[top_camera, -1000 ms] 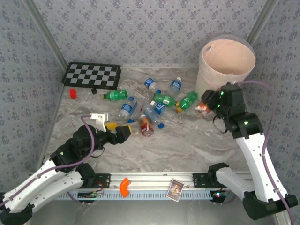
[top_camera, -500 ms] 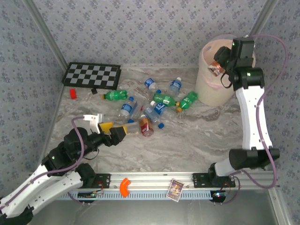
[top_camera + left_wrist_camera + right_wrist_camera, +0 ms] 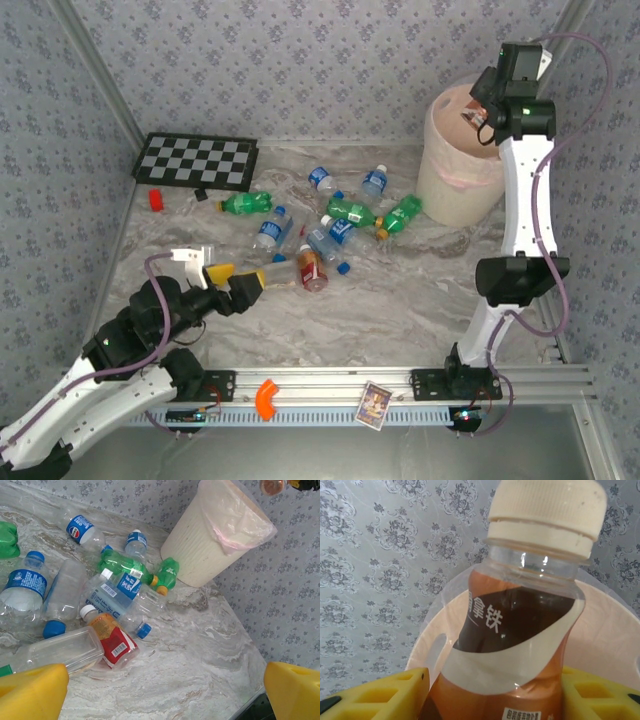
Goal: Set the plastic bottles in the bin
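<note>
My right jaws (image 3: 490, 700) are clenched on a brown bottle (image 3: 520, 630) with a cream cap, held over the mouth of the bin (image 3: 445, 190) at the counter's (image 3: 400, 290) far right. I cannot tell what lies inside the bin. The other bottles (image 3: 330, 225) lie scattered on the counter left of it, and my left jaws (image 3: 238, 280) hang released near them

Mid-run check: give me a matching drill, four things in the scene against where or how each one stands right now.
1. right gripper
2. left gripper
3. red block
4. rightmost green bottle

A. lying close to the bin
B. open, above the table
C. shut on the brown-labelled bottle, over the bin
D. beside the checkerboard

Pairs: 1-C, 2-B, 3-D, 4-A
</note>
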Robot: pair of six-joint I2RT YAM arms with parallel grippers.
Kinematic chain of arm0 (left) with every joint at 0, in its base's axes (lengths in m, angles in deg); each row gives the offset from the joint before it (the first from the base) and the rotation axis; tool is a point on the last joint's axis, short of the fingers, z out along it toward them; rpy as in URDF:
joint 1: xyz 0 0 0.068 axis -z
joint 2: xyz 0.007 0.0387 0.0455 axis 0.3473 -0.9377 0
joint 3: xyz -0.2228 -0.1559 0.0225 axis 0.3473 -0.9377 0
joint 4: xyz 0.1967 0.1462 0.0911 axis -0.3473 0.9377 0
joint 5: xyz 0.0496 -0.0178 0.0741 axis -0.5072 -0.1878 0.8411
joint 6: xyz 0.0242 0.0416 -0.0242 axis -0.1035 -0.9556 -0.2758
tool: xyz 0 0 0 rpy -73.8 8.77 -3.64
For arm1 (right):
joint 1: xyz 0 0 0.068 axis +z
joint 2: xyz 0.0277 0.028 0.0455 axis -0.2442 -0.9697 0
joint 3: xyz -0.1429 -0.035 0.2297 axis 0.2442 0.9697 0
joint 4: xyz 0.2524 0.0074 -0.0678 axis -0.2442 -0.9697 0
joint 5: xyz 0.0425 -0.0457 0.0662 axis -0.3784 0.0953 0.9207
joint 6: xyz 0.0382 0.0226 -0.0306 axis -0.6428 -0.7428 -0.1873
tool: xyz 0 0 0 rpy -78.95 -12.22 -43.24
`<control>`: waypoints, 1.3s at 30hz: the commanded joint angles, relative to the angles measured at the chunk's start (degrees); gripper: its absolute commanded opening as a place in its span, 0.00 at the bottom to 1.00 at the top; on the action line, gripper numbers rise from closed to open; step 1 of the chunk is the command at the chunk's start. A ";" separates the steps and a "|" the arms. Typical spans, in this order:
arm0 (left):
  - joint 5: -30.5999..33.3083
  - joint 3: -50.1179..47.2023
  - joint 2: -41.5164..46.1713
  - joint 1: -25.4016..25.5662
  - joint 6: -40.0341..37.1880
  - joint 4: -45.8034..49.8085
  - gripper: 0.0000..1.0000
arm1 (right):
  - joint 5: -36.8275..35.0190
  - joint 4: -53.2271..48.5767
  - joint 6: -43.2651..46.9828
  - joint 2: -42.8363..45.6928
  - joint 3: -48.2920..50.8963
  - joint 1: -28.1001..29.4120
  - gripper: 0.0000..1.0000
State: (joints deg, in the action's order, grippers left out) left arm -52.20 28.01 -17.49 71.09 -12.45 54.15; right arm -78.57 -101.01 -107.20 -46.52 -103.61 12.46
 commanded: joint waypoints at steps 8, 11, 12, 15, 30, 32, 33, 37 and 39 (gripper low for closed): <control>1.02 1.52 0.51 0.33 -1.20 0.78 1.00 | -4.36 -3.86 5.04 -0.20 -1.37 2.41 1.00; 0.87 1.41 0.49 0.32 -0.99 0.68 1.00 | -4.36 -3.44 5.37 0.93 -0.38 2.95 1.00; 0.86 1.34 0.50 0.33 -0.91 0.56 1.00 | -4.37 -3.24 5.37 1.53 0.02 3.37 1.00; 0.94 1.04 0.44 0.32 -0.68 0.47 1.00 | -4.49 -2.08 5.37 3.86 2.67 5.11 1.00; 3.22 -1.58 -2.62 0.30 1.39 -0.16 1.00 | -2.68 14.74 3.29 24.62 38.92 19.53 1.00; 4.11 -1.86 -4.04 0.31 2.01 -0.21 1.00 | -2.43 17.45 3.01 27.22 44.47 21.60 1.00; 4.70 -2.06 -4.93 0.31 2.39 -0.20 1.00 | -2.32 18.90 2.72 28.56 47.68 22.67 1.00; 7.78 -3.09 -8.09 0.31 4.11 0.06 1.00 | -0.74 24.32 3.05 32.70 58.52 26.73 0.99; 9.90 -3.77 -9.51 0.31 5.39 0.00 1.00 | -0.35 26.81 3.24 33.87 63.02 28.52 0.99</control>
State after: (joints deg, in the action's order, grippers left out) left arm -46.26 24.66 -25.82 71.09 -9.32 54.28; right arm -79.97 -80.27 -103.61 -14.68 -44.75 39.17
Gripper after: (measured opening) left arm 0.997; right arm 0.995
